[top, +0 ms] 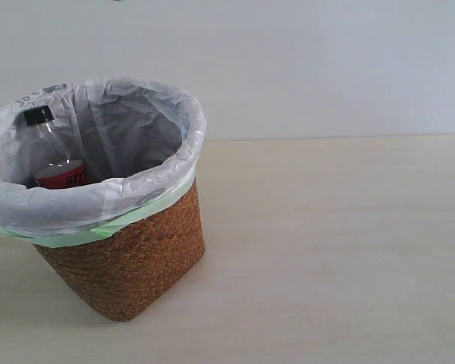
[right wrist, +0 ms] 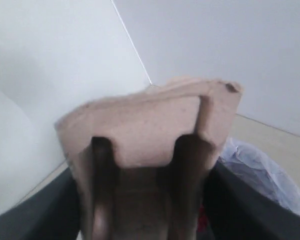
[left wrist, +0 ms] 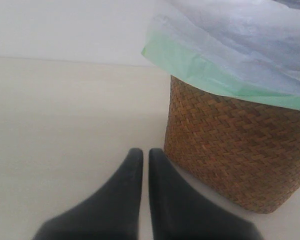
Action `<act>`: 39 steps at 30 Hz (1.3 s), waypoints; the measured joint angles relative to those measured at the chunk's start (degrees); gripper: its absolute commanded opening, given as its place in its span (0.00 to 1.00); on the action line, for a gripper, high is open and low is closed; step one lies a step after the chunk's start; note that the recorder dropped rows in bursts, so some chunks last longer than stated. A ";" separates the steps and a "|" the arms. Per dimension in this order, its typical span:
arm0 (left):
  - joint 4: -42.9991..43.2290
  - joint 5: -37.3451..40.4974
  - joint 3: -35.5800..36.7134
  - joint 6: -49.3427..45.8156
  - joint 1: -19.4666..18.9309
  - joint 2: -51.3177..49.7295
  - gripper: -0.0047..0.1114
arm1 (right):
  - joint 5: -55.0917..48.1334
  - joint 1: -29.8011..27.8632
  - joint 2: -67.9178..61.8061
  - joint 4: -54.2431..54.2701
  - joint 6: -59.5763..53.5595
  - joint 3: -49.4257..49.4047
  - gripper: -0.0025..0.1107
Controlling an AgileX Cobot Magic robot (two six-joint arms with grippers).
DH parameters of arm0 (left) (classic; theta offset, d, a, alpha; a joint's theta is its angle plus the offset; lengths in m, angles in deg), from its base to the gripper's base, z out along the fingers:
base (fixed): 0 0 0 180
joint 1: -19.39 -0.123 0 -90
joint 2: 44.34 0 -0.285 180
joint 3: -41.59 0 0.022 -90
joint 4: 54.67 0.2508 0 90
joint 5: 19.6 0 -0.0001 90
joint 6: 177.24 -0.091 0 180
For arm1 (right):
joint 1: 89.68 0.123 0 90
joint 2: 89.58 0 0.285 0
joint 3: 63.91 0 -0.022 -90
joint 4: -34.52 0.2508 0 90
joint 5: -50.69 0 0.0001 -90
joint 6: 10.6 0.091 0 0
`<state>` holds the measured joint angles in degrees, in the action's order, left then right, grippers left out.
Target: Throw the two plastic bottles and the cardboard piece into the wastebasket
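The brown wicker wastebasket (top: 136, 258), lined with a white bag, stands at the left of the table. Inside it leans the clear bottle with black cap and red label (top: 57, 163). The green-capped bottle is hidden. The tan cardboard piece (right wrist: 150, 125) fills the right wrist view, and my right gripper (right wrist: 145, 200) is opening around it, its dark fingers (right wrist: 250, 205) on either side. Below the piece shows the bag's rim (right wrist: 262, 167) and a bit of red. My left gripper (left wrist: 141, 152) is shut and empty, low over the table beside the basket's woven wall (left wrist: 230, 145). Neither arm shows in the exterior view.
A pale wooden table (top: 334, 250) stretches to the right of the basket, with a plain white wall (top: 326, 61) behind it. The bag's pale green edge (left wrist: 200, 70) hangs over the basket's rim.
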<state>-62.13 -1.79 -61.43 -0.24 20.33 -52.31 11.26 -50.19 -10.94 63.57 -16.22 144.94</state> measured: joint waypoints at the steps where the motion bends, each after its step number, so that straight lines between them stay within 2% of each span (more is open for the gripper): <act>1: 0.00 0.00 0.00 0.00 0.00 0.00 0.07 | -2.70 -0.35 -0.32 -4.18 3.41 0.38 0.63; 4: 0.00 0.00 0.00 0.00 0.00 0.00 0.07 | -6.68 -1.31 -3.05 -15.22 10.82 0.38 0.61; 6: 0.00 0.00 0.00 0.00 0.00 0.00 0.07 | -6.43 -1.42 -4.32 -16.13 12.04 0.38 0.57; 9: 0.00 0.00 0.00 0.00 0.00 0.00 0.07 | -6.23 -1.42 -4.54 -17.76 11.80 0.38 0.62; 14: 0.00 0.00 0.00 0.00 0.00 0.00 0.07 | -9.79 -1.42 -3.93 -27.76 15.60 0.38 0.58; 16: 0.00 0.00 0.00 0.00 0.00 0.00 0.07 | -12.67 -1.42 -3.94 -32.43 17.33 0.38 0.47; 19: 0.00 0.00 0.00 0.00 0.00 0.00 0.07 | -17.66 -1.42 -3.94 -39.67 19.47 0.38 0.16; 21: 0.00 0.00 0.00 0.00 0.00 0.00 0.07 | -20.47 -1.53 -3.79 -43.36 20.01 -0.11 0.02; 25: 0.00 0.00 0.00 0.00 0.00 0.00 0.07 | -22.52 -1.61 -3.09 -46.27 20.56 -5.53 0.11; 30: 0.00 0.00 0.00 0.00 0.00 0.00 0.07 | -12.59 -1.61 -1.54 -46.66 24.25 -19.65 0.13; 39: 0.00 0.00 0.00 0.00 0.00 0.00 0.07 | 29.19 -1.61 9.34 -46.66 33.75 -54.37 0.13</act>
<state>-62.13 -1.79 -61.43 -0.24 20.33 -52.31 40.44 -51.81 -1.59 16.91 17.53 90.57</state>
